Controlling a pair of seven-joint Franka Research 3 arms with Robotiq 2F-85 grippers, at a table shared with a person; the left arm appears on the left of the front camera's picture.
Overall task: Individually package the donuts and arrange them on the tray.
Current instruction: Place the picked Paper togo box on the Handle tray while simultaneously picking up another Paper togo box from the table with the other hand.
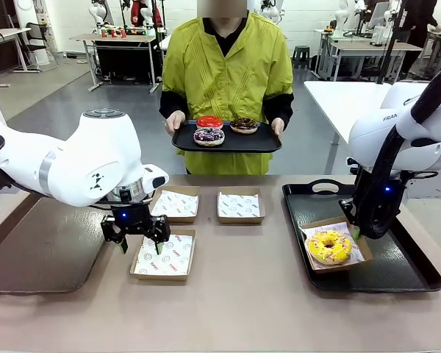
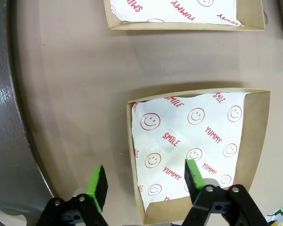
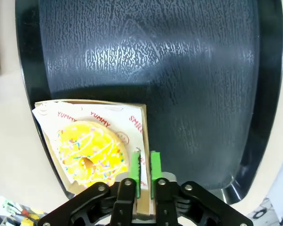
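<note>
A yellow-iced sprinkled donut (image 1: 329, 245) (image 3: 89, 150) lies in a paper-lined cardboard box (image 1: 350, 257) (image 3: 137, 114) on the black tray (image 1: 397, 273) (image 3: 179, 70) at the right. My right gripper (image 1: 360, 232) (image 3: 145, 172) is shut on that box's wall. My left gripper (image 1: 140, 246) (image 2: 146, 181) hangs open over the near-left corner of an empty lined box (image 1: 164, 255) (image 2: 198, 141), one finger on each side of its wall. Across the table, a person holds a black tray (image 1: 228, 143) carrying a red-glazed donut (image 1: 209, 122), a chocolate donut (image 1: 244, 124) and a sprinkled donut (image 1: 209, 136).
Two more empty lined boxes (image 1: 176, 204) (image 1: 241, 205) stand in a row behind the left one; one of them (image 2: 184, 14) shows in the left wrist view. A dark grey tray (image 1: 44, 257) (image 2: 4, 117) lies at the table's left side.
</note>
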